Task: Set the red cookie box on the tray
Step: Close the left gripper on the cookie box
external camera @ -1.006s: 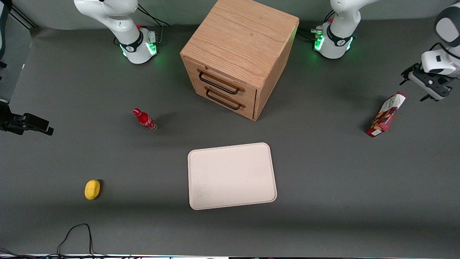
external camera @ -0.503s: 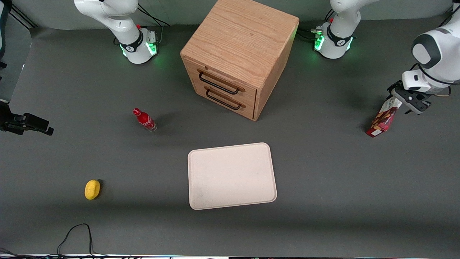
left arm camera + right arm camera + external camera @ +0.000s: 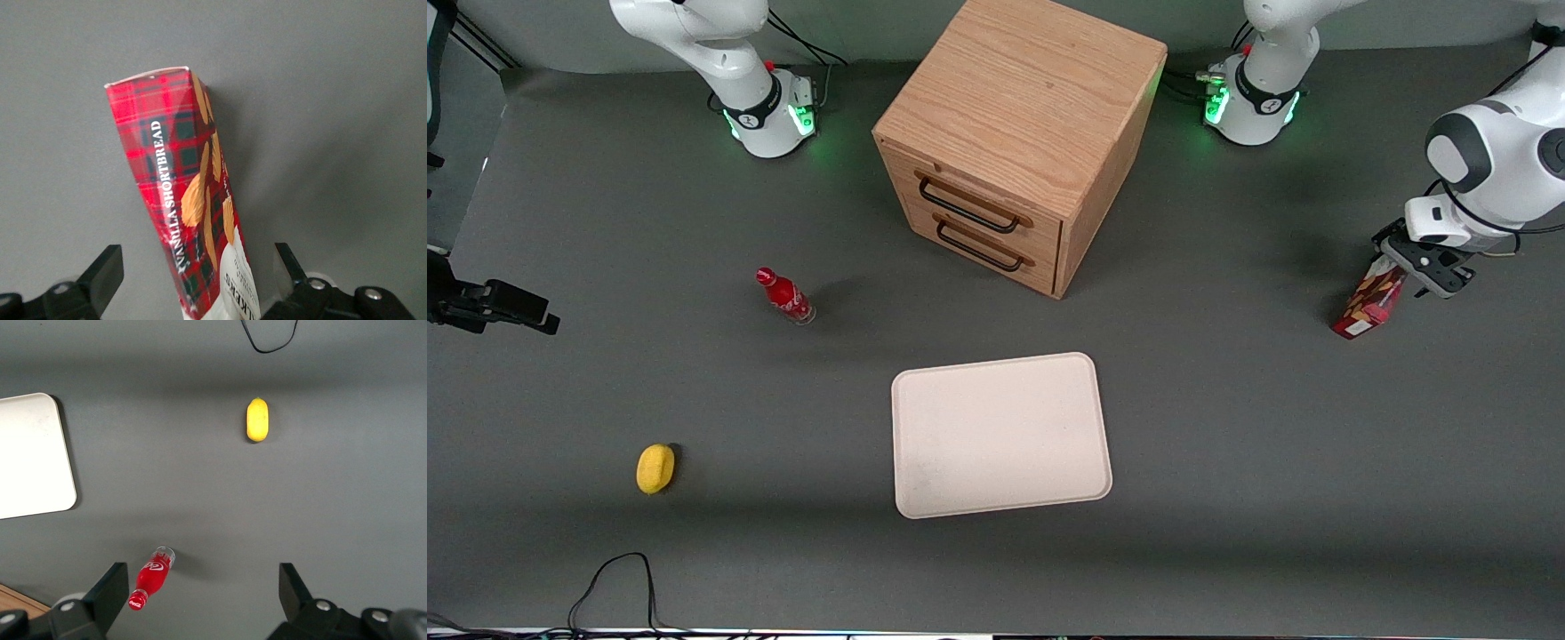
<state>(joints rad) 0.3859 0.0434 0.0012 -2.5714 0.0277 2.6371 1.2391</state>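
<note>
Here the gripper point(image 3: 1416, 264) straddles the red cookie box point(image 3: 1366, 304), fingers point(image 3: 103, 275) spread clear.

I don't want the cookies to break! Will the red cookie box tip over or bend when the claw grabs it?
The red cookie box lies flat on a long side, so a sideways nudge probably won't tip it. Its straight edges and sharp corners suggest stiff cardboard that likely keeps its shape. The open claw straddles one end with a gap at each finger, so it may shift as they close.
</note>
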